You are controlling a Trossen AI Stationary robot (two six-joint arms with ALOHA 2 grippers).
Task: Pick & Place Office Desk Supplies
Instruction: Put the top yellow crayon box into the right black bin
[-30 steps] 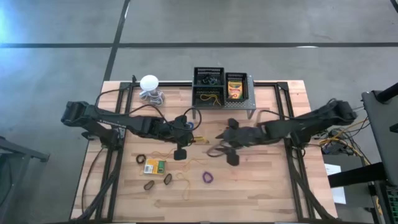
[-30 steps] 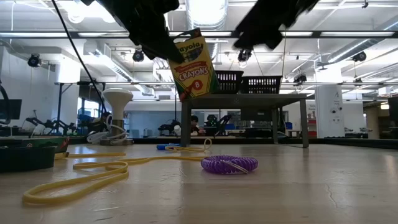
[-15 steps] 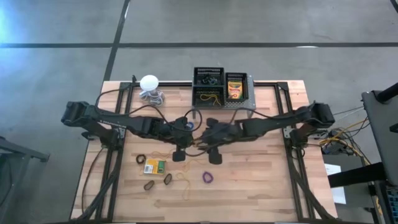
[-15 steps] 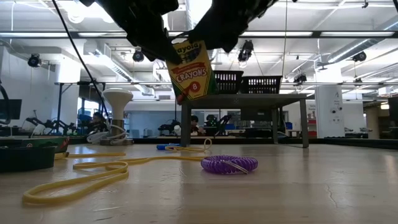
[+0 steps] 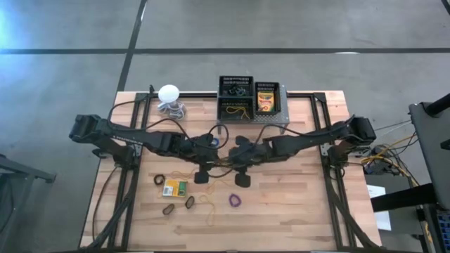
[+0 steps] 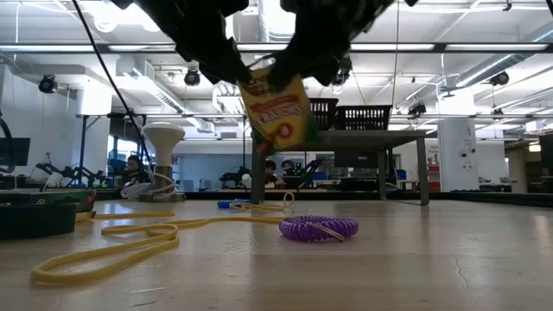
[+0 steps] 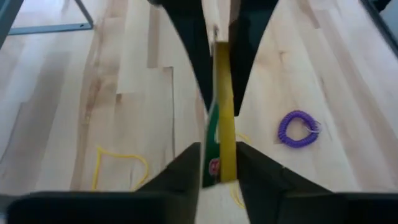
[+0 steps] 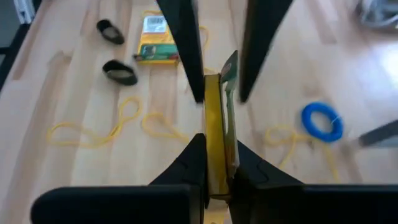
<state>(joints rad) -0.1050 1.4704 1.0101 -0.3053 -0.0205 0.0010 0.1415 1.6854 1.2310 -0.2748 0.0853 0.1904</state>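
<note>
A yellow-and-green crayon box [image 6: 278, 108] hangs tilted in the air over the middle of the table, between my two grippers. My right gripper [image 8: 216, 155] reaches in from the table's right and is shut on it. My left gripper [image 7: 217, 155] comes from the left and is open, one finger on each broad face of the box; I cannot tell whether they touch it. A second crayon box [image 5: 174, 187] lies flat on the table at the near left. A purple loop [image 6: 318, 228] and yellow rubber bands [image 6: 121, 242] lie on the wood. My right gripper pinches the crayon box by its two broad faces [image 8: 217, 134] between its two fingers. In its wrist view the box stands edge-on between them. The fingers come slanting down from the table's right. The box is lifted clear of the table and hangs tilted below the fingers.
Black mesh bins [image 5: 235, 98], one with a crayon box [image 5: 265, 102] in it, stand on a grey stand at the far edge. A white ball with coiled cord [image 5: 169, 93] sits at the far left. Dark loops [image 8: 119, 71] and a blue loop [image 8: 322, 121] lie on the table.
My right gripper has moved toward the table's left, up to the crayon box hanging from my left gripper, and has shut on it. The box stays clear of the table but has tipped from its earlier slant.
</note>
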